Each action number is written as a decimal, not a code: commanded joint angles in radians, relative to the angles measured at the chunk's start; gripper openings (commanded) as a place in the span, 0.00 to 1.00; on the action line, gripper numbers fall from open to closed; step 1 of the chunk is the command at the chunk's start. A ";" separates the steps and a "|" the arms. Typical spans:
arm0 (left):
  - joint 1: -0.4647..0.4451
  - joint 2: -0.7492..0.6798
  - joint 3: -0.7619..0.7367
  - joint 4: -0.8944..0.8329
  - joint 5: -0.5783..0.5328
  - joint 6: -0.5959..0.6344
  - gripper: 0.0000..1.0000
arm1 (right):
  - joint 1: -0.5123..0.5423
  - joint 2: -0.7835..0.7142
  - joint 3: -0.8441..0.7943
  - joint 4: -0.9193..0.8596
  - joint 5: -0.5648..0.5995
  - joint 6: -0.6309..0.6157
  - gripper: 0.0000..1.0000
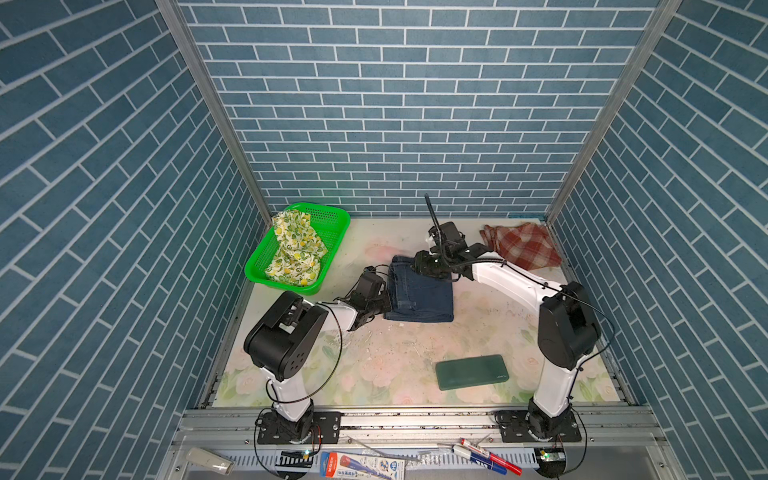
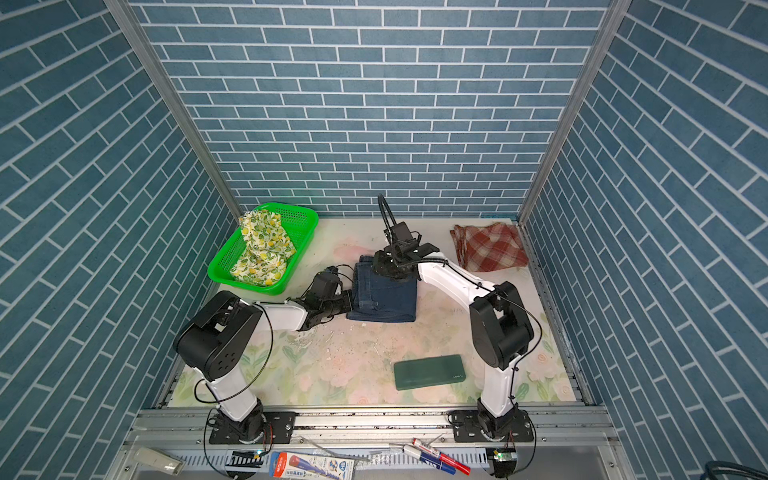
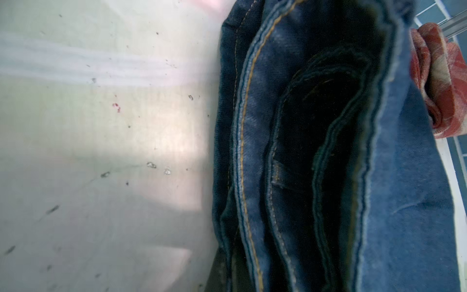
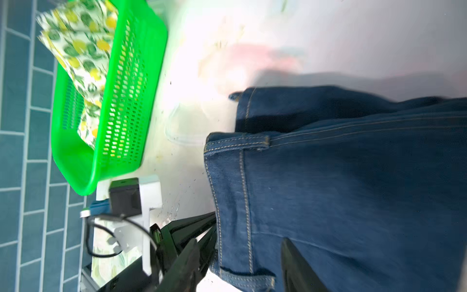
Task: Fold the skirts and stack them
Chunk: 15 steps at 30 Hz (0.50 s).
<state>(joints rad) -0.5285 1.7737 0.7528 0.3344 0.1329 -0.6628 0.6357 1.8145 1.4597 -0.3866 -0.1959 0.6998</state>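
The lemon-print skirt (image 1: 297,249) lies crumpled in the green basket (image 1: 332,212) at the far left of the table (image 1: 374,361), not yet folded. Just right of it, the left gripper (image 1: 384,305) is clenched tight against the near-left edge of the denim skirt (image 1: 424,295). Its wrist view shows only stacked hems up close, so I can't say for sure whether it pinches that edge or merely rests beside it.

The denim skirt lies mid-table as a compact, layered rectangle. The right gripper (image 1: 419,264) hovers over its far edge, jaws spread and holding nothing, with flat denim showing between the fingers (image 4: 298,265). Further right, in the far corner, the plaid skirt (image 1: 521,245) lies in what looks like a folded pile, well apart from the denim. The dark green slab (image 1: 471,371) sits near the front, clear of all this.

To my eye the denim fold is just being finished. Next comes stacking: the plaid needs a grip through all its layers so the fold doesn't spring open, then a lift across onto the denim. After that the lemon skirt must come out of the basket.
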 commanded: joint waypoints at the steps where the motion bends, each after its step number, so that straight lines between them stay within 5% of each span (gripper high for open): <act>1: -0.008 0.005 -0.027 -0.030 0.025 -0.010 0.00 | -0.025 -0.059 -0.074 0.014 0.067 0.008 0.52; 15: -0.092 -0.036 -0.080 -0.055 -0.043 -0.018 0.04 | -0.096 -0.185 -0.286 0.082 0.143 -0.065 0.57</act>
<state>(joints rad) -0.6067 1.7592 0.7223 0.3611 0.0975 -0.6846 0.5426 1.6695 1.2144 -0.3420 -0.0898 0.6735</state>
